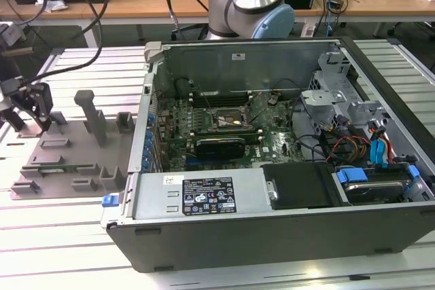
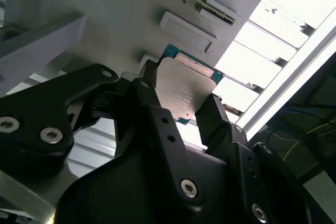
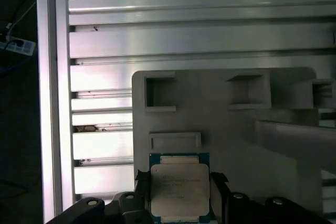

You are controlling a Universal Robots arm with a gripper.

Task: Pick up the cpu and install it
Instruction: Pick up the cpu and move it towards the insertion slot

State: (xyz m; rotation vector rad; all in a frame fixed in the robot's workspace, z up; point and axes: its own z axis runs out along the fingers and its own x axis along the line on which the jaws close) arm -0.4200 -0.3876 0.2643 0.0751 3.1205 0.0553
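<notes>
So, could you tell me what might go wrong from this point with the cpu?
The gripper's jaws pinch the cpu only by two thin edges over the grey tray, so it may slip or tilt. The motherboard socket sits deep in the open case among cables, so a carry into it could snag.

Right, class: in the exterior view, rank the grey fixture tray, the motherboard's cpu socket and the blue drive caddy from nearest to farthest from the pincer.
Measured from the pincer, at the exterior view's left, shut on the cpu:
1. the grey fixture tray, just below it.
2. the cpu socket, mid-case.
3. the blue drive caddy, in the case's corner at the exterior view's right.
</notes>
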